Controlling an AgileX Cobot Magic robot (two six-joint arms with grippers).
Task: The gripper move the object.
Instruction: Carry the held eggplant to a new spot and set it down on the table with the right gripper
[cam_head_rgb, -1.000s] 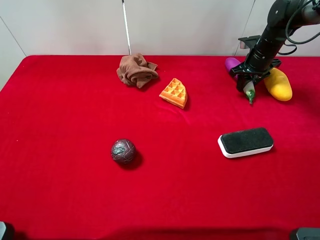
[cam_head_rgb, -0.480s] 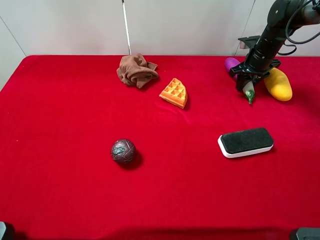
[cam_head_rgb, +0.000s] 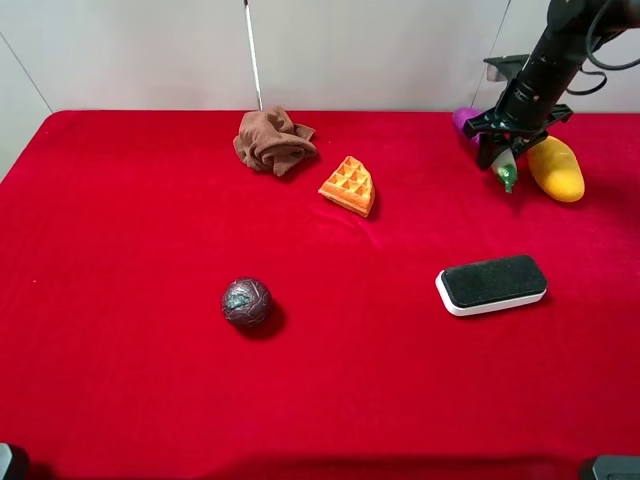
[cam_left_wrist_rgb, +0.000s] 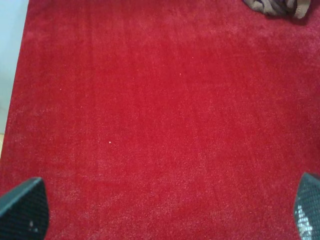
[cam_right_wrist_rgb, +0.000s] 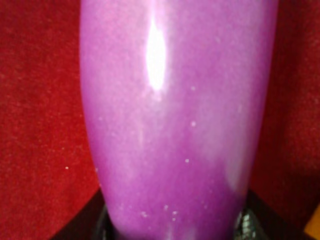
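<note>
The right gripper (cam_head_rgb: 503, 152) stands clamped across the middle of the eggplant (cam_head_rgb: 465, 120) near the far right of the table (cam_head_rgb: 120, 250). Its black jaws are closed on the toy's flanks, and the wrist camera shows dark claw tips pressed to either side of the purple body. The eggplant is glossy purple with a bright streak of reflected light along it, paling to white toward a small green stem tip. It sits tilted in the grip, rounded end toward the wall (cam_head_rgb: 380, 50) and stem end pointing down and to the front. Whether it is clear of the red surface cannot be told. The mango (cam_head_rgb: 556, 168) lies just beside the stem end on the right, close to the claw but seemingly apart from it. The table's back edge runs just behind the eggplant, and the red surface runs out of frame beyond the mango. Open red surface stretches left as far as the waffle (cam_head_rgb: 348, 185) and forward to the eraser (cam_head_rgb: 492, 284), both well apart from the gripper. Farther left, the rag (cam_head_rgb: 274, 141) sits at the back and the ball (cam_head_rgb: 246, 302) in mid-table, with broad bare surface around them. The left gripper (cam_left_wrist_rgb: 165, 209) hovers over bare red surface, its fingertips (cam_left_wrist_rgb: 22, 210) spread wide apart, holding nothing.
</note>
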